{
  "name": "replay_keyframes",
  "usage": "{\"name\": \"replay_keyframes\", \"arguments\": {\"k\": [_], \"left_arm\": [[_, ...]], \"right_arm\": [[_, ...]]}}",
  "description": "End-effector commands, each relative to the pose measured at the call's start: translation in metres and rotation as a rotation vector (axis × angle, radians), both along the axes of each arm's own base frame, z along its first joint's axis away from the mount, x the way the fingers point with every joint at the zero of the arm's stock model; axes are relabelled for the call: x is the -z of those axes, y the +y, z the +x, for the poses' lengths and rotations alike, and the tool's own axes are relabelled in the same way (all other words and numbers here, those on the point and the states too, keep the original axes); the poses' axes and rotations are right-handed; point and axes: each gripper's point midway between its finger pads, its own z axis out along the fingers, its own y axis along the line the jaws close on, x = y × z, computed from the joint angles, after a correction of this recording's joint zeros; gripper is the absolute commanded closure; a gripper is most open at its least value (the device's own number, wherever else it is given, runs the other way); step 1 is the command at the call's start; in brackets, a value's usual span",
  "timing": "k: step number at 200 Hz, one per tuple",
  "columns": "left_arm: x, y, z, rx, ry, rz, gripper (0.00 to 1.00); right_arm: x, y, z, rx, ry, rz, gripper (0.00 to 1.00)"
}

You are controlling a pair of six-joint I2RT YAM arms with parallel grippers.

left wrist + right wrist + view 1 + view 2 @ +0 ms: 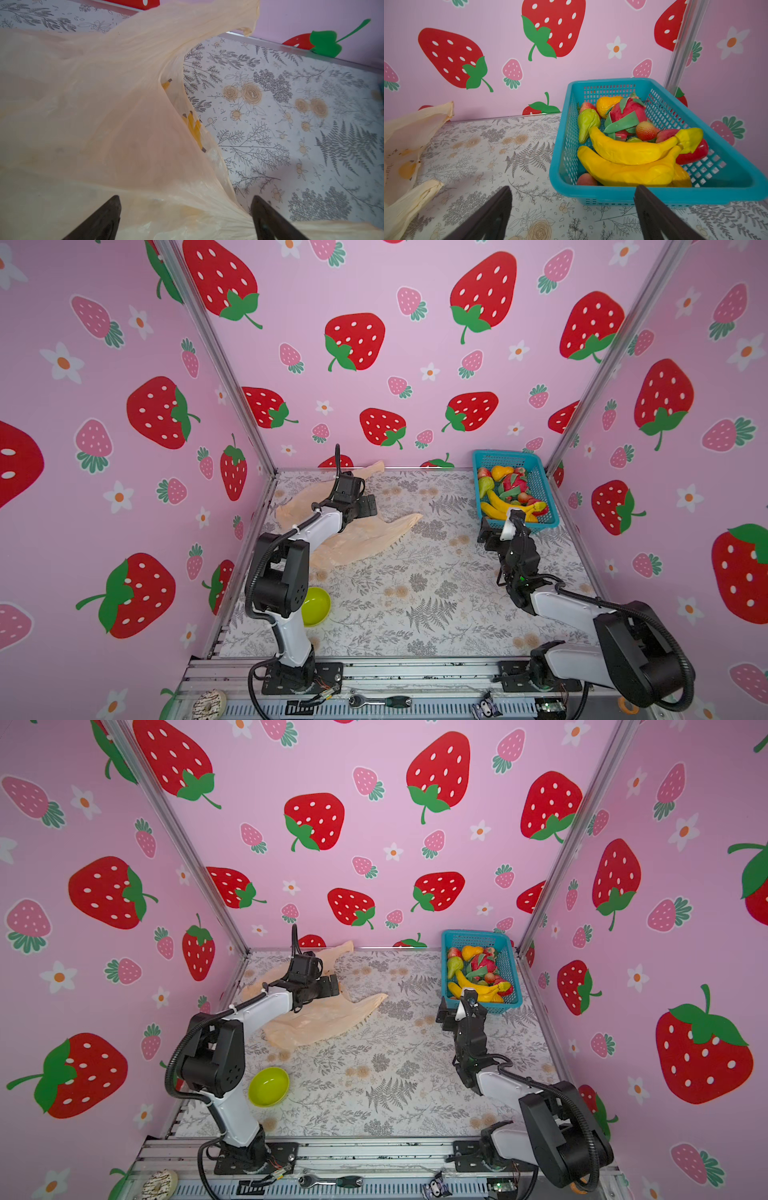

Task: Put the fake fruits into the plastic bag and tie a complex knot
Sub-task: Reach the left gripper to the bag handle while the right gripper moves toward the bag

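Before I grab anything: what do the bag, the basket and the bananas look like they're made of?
Bag: thin film plastic, pale peach, translucent and crinkly; prints show through it in the left wrist view. Basket: rigid moulded plastic, teal, with mesh walls. Bananas: probably painted plastic or foam, yellow, slightly glossy, with an uneven surface.

White link shells (320, 524), black joint housings (286, 580), corrugated black cables (168, 1077), black baseplates (328, 676).

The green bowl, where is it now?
In both top views the green bowl sits on the near left of the table, beside the left arm, apart from the plastic bag.
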Motion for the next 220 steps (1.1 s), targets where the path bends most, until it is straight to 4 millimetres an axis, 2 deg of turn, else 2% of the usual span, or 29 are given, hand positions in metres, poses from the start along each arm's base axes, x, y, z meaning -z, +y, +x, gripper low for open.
{"name": "replay_keyframes", "arguments": {"k": [1,52,89,107,117,149,220], "left_arm": [[0.014,0.013,0.002,-0.048,0.097,0.077,0.01],[0.030,0.006,0.031,-0.048,0.146,0.116,0.02],[0.043,0.009,0.040,-0.058,0.180,0.192,0.04],[0.046,0.009,0.041,-0.049,0.188,0.206,0.16],[0.048,0.008,0.041,-0.048,0.187,0.212,0.18],[0.050,0.004,0.041,-0.027,0.188,0.208,0.45],[0.041,-0.004,0.037,0.016,0.172,0.168,0.92]], "right_arm": [[-0.001,0.008,0.002,-0.019,0.006,0.028,0.05],[0.011,0.011,0.003,-0.025,0.037,0.032,0.05],[0.018,0.013,0.005,-0.033,0.056,0.037,0.05],[0.021,0.014,0.006,-0.033,0.066,0.035,0.05],[0.023,0.014,0.006,-0.034,0.069,0.035,0.05],[0.026,0.016,0.009,-0.033,0.079,0.037,0.05],[0.021,0.012,0.008,-0.014,0.074,0.037,0.05]]}}
